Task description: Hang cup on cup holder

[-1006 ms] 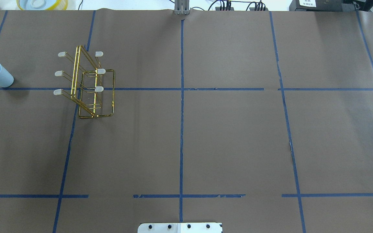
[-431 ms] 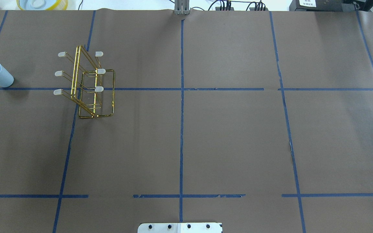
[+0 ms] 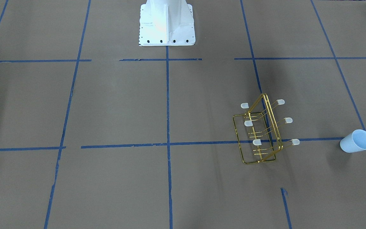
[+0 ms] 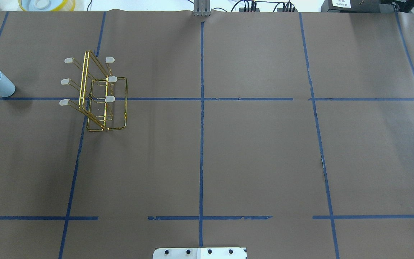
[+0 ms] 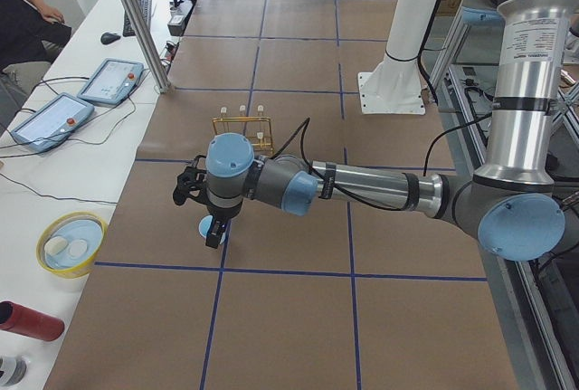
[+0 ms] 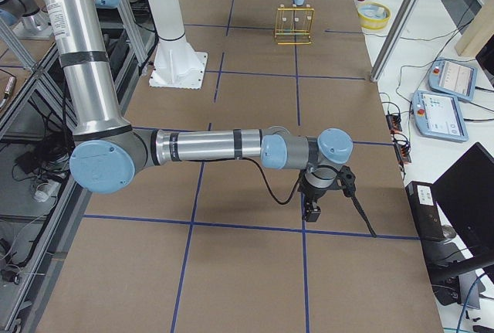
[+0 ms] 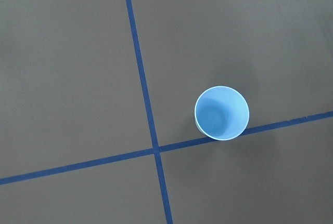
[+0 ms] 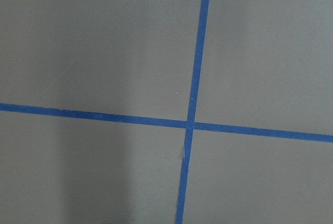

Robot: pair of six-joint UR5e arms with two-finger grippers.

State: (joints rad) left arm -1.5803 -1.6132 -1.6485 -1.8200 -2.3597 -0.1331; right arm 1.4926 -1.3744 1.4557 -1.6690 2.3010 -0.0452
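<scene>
Pale cup [image 7: 221, 113] stands beneath left pincer [image 5: 211, 230].

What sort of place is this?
Most likely a robotics test lab: a table papered brown and gridded in blue tape, the robot's left arm and right arm over it, and control tablets alongside.

A pale blue cup [image 7: 222, 113] stands upright on the brown table cover [image 7: 67, 78], seen from almost straight above, its open mouth facing the camera. Two blue tape lines [image 7: 136, 57] cross just left of it, and its rim overlaps one line.
</scene>
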